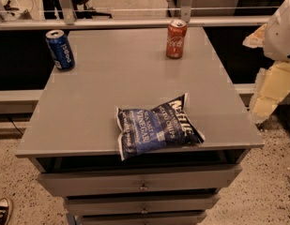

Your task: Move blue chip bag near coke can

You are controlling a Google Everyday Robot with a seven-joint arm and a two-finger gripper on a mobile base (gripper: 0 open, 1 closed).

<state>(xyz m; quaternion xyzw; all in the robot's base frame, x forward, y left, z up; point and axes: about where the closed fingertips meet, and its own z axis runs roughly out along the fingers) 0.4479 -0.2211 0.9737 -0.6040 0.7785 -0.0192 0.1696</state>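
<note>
- The bag (156,128) is laid at the front edge of the desk (111,78).
- The coke can (175,39) is stood at the back.
- The claw (269,90) is held off the right side; its state cannot be told.

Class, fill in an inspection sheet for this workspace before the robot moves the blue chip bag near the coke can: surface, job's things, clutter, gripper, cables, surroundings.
Surface: grey table top, with drawers below.
Job's things: blue chip bag lying flat at the front edge; coke can upright near the back edge, well apart from the bag.
Clutter: blue soda can upright at the back left corner.
Grippers: gripper off the table's right side, not touching the bag or the cans.
Cables: thin dark cables at the left, off the table.
Surroundings: speckled floor; shoe at lower left; metal rail behind the table.
</note>
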